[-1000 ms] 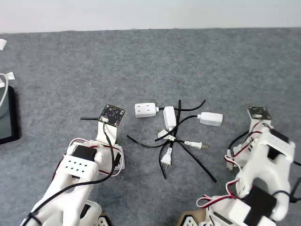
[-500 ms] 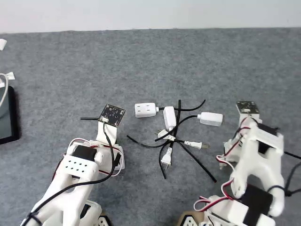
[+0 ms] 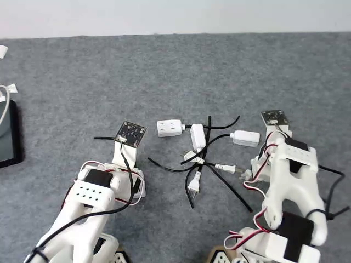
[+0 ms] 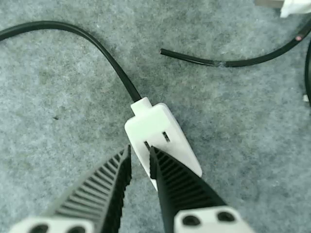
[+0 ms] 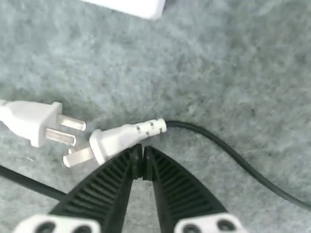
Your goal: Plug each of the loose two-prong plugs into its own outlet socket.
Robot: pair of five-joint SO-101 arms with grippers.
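Three white outlet sockets (image 3: 169,127), (image 3: 197,137), (image 3: 245,138) lie mid-table among black cords. Loose white two-prong plugs (image 3: 225,167), (image 3: 193,186) rest in front of them. In the left wrist view another white socket (image 4: 163,138) with two slots lies on the carpet. My left gripper (image 4: 139,153) hovers over its near corner, with its jaws a narrow gap apart and holding nothing. My right gripper (image 5: 142,156) is shut, its tips just beside a white plug (image 5: 121,137) on a black cord. A second plug (image 5: 31,121) lies next to it.
Tangled black cords (image 3: 219,178) cross between the arms, one with a cut end (image 4: 163,51). A dark tablet-like object (image 3: 6,134) lies at the table's left edge. Grey carpet stretches open toward the back.
The right arm has swung left and forward toward the plugs in the middle. The left arm has stayed where it was.
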